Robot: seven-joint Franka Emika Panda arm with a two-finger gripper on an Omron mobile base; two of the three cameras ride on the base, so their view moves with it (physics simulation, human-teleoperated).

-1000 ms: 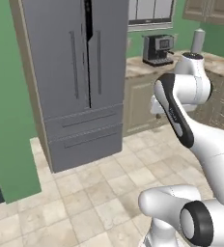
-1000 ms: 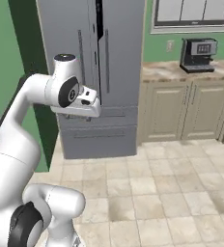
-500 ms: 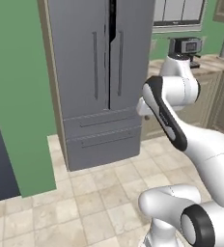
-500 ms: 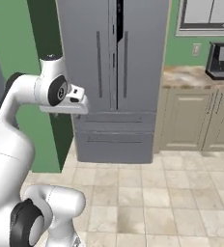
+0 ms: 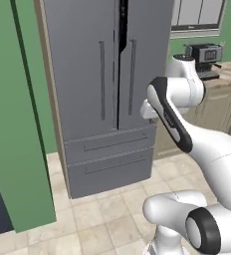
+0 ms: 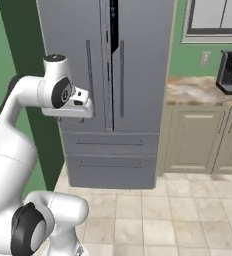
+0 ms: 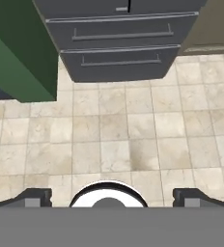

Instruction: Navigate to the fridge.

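The fridge (image 5: pixel 87 89) is a tall grey French-door unit with two long bar handles, a black centre strip and two wide drawers below. It stands straight ahead and close, filling the middle of the right base view too, fridge (image 6: pixel 138 75). In the hand view its two drawers (image 7: pixel 119 48) lie at the top, beyond a stretch of floor tiles. My gripper (image 7: pixel 112 198) hangs over the floor in front of it, open, with nothing between its fingertips (image 7: pixel 34 198). The hand (image 6: pixel 73 106) sits folded at chest height, apart from the doors.
A green wall panel (image 5: pixel 18 124) juts out left of the fridge. Beige base cabinets (image 6: pixel 208 140) with a stone counter adjoin it on the right, carrying a black coffee machine (image 5: pixel 204 57). Beige floor tiles (image 7: pixel 114 130) lie between me and the fridge.
The whole picture has shifted because the base moved: the fridge now sits nearer the middle and looks larger. The arm has swung a little to the left.
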